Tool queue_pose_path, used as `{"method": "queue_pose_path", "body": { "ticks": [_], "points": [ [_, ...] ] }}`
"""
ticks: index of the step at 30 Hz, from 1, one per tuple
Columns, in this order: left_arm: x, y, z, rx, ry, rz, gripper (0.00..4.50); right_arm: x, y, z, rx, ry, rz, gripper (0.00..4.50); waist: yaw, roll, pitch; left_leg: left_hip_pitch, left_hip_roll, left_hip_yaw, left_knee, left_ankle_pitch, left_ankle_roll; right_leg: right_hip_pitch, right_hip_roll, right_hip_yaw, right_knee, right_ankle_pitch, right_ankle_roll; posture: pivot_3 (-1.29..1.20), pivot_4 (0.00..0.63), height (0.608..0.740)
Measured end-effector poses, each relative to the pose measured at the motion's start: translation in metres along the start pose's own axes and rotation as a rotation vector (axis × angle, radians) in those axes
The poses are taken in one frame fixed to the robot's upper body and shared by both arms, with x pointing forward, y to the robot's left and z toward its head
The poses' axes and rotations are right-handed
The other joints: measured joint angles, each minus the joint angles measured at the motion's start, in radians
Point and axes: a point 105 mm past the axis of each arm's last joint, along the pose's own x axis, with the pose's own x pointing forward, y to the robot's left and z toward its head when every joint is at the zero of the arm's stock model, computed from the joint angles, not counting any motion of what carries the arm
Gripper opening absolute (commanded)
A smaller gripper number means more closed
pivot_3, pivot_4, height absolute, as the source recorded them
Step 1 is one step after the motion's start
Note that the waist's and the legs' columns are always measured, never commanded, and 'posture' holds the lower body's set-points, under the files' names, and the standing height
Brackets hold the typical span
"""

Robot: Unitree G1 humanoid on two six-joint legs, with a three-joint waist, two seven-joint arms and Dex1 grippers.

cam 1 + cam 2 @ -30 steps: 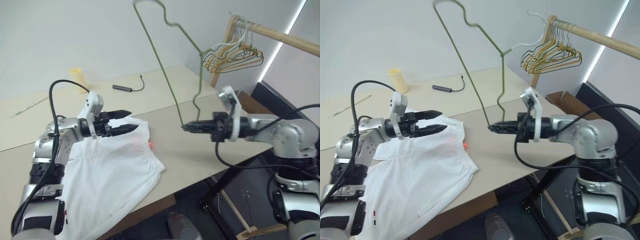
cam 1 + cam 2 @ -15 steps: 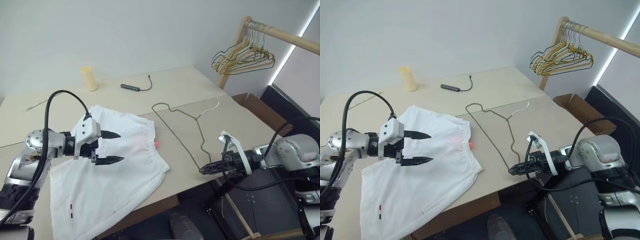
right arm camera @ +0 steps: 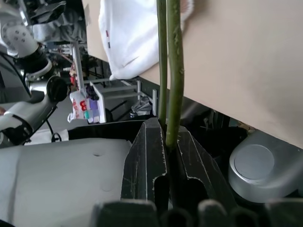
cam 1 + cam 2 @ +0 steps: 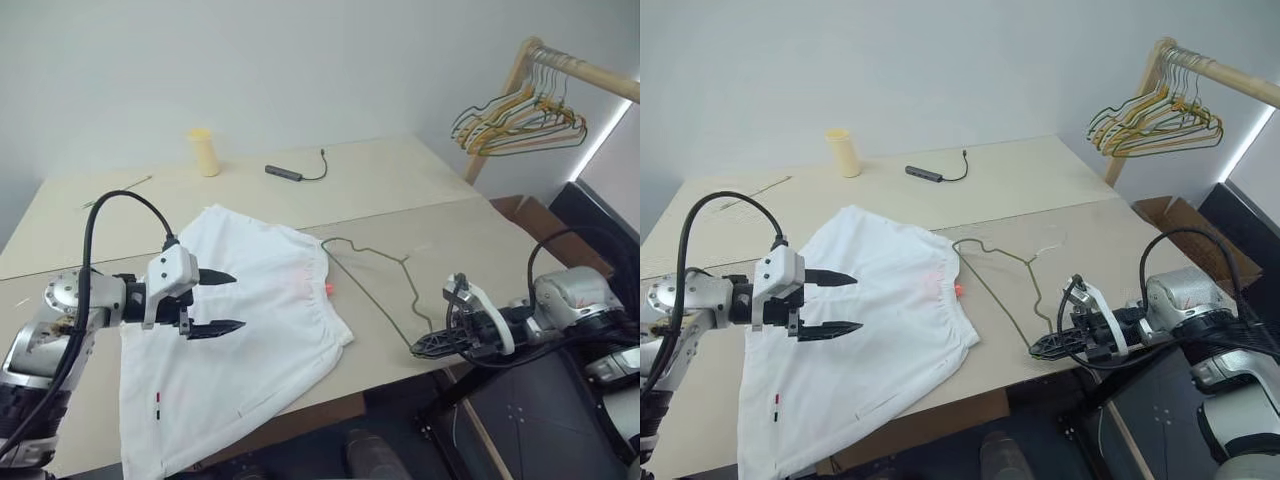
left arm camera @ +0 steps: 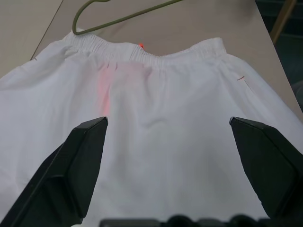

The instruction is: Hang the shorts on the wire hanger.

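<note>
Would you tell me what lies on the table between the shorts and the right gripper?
The wire hanger, lying flat from the shorts to the right gripper, whose jaws pinch it; seen in the left eye view.

No words, labels, brands or numbers can be read on anything here

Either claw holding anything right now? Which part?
Right claw is shut on the thin olive-green wire hanger, pinching a corner of its triangle at the table edge. Left claw is open above the white shorts, holding nothing.
</note>
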Motion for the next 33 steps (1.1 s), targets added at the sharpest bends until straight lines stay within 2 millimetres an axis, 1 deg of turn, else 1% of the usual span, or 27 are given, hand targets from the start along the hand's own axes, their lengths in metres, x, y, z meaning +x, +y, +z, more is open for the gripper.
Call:
{"method": "queue_pose_path", "body": {
  "ticks": [5,13,20,28,33],
  "points": [
    [0.001,-0.005,-0.002,-0.017,0.005,-0.011,4.48,-0.006,-0.006,0.003,0.007,-0.033,0.002,0.0,0.005,0.0,0.0,0.0,0.0,0.0,0.0,0.0,0.0,0.0,0.0,0.0,0.0,0.0,0.0,-0.22,0.0,0.74],
    [0.002,-0.006,-0.001,-0.01,0.004,-0.013,4.48,-0.008,-0.006,0.001,-0.001,-0.027,0.004,0.0,0.003,0.0,0.0,0.0,0.0,0.0,0.0,0.0,0.0,0.0,0.0,0.0,0.0,0.0,0.0,-0.22,0.0,0.74],
    [0.002,-0.007,-0.003,-0.014,0.009,-0.015,4.48,-0.004,-0.017,-0.008,0.025,0.007,-0.024,0.0,0.004,0.0,0.0,0.0,0.0,0.0,0.0,0.0,0.0,0.0,0.0,0.0,0.0,0.0,0.0,-0.21,0.0,0.74],
    [0.002,-0.009,-0.003,-0.011,0.017,-0.012,4.48,0.001,-0.014,-0.014,-0.029,0.04,0.015,0.0,0.007,0.0,0.0,0.0,0.0,0.0,0.0,0.0,0.0,0.0,0.0,0.0,0.0,0.0,0.0,-0.21,0.0,0.74],
    [0.002,-0.01,-0.006,-0.018,0.021,-0.008,4.48,-0.001,-0.011,-0.015,-0.074,0.047,0.025,0.0,0.013,0.0,0.0,0.001,0.0,0.0,0.0,0.0,0.0,0.0,0.0,0.0,0.001,0.0,0.0,-0.2,0.0,0.74]
  ]
}}
